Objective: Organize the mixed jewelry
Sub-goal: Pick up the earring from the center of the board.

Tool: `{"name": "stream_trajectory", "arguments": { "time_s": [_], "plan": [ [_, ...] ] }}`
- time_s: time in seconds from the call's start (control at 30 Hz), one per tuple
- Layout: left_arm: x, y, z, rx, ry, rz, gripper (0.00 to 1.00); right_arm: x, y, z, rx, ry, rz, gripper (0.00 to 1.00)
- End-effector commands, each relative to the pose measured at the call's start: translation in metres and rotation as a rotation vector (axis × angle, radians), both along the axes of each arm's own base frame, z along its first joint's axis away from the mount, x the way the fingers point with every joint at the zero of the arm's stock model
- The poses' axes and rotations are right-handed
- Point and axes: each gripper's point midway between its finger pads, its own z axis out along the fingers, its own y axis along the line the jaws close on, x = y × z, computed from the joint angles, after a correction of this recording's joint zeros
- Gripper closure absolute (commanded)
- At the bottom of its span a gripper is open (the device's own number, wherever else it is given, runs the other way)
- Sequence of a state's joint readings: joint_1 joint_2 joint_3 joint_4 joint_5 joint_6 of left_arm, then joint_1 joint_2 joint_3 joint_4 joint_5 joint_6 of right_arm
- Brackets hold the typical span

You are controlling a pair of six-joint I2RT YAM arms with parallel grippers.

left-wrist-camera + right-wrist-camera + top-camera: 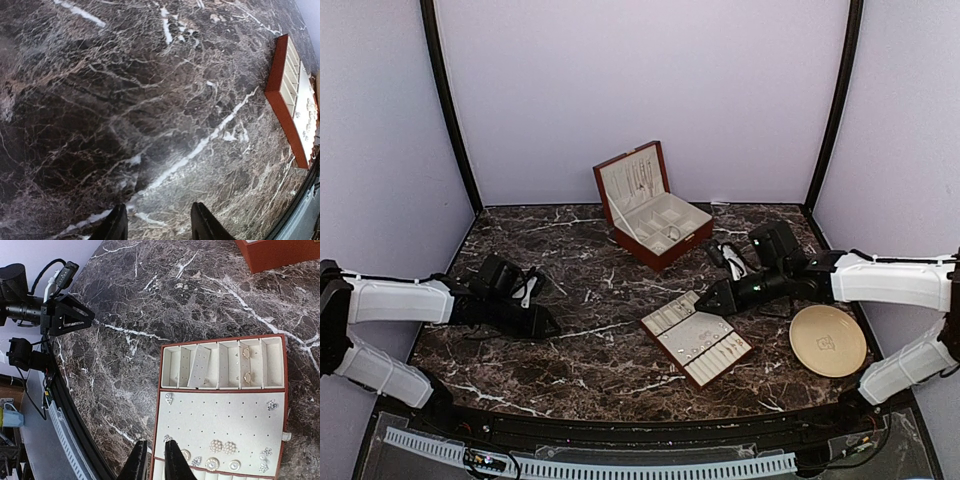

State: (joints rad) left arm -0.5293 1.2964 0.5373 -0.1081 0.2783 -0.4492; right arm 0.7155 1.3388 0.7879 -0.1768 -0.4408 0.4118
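The jewelry here is small earrings on a flat red-brown tray (159,405) with cream lining: a triangular stud (168,398), two pearl clusters (222,446), gold pieces (245,354) in the slots, and sparkly studs (272,404). My right gripper (156,456) is well above the tray's back corner with its jaws narrowly apart. A tiny sparkly earring (167,438) sits on the tray below. In the top view the right gripper (706,304) is over the tray (665,338). My left gripper (159,222) is open and empty over bare marble, also seen from above (542,324).
An open red-brown jewelry box (665,248) stands at the back centre, with thin chains (642,180) hanging in its lid. A round beige plate (828,340) lies at the right. The tray's end shows in the left wrist view (280,95). The left arm (65,317) shows in the right wrist view.
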Motion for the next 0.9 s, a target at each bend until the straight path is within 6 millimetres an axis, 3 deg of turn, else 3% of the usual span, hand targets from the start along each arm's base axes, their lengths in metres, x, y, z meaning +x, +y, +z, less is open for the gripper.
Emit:
{"name": "stream_trajectory", "arguments": {
  "time_s": [0.0, 0.17, 0.3, 0.47, 0.87],
  "plan": [
    [0.0, 0.014, -0.005, 0.075, 0.018, 0.045, 0.56, -0.005, 0.003, 0.012, 0.057, -0.038, 0.012, 0.84],
    [-0.001, 0.018, -0.008, 0.094, 0.009, 0.048, 0.56, -0.007, 0.002, 0.008, 0.065, -0.04, 0.01, 0.83],
    [-0.002, 0.007, -0.013, 0.04, 0.043, 0.028, 0.65, -0.008, 0.001, 0.008, 0.069, -0.041, 0.012, 0.83],
    [-0.005, -0.006, -0.014, -0.024, 0.054, -0.014, 0.67, -0.01, -0.001, 0.008, 0.069, -0.045, 0.01, 0.83],
    [-0.018, 0.005, -0.02, 0.011, 0.094, 0.0, 0.76, -0.011, -0.003, 0.006, 0.075, -0.038, -0.003, 0.83]
  ]
}}
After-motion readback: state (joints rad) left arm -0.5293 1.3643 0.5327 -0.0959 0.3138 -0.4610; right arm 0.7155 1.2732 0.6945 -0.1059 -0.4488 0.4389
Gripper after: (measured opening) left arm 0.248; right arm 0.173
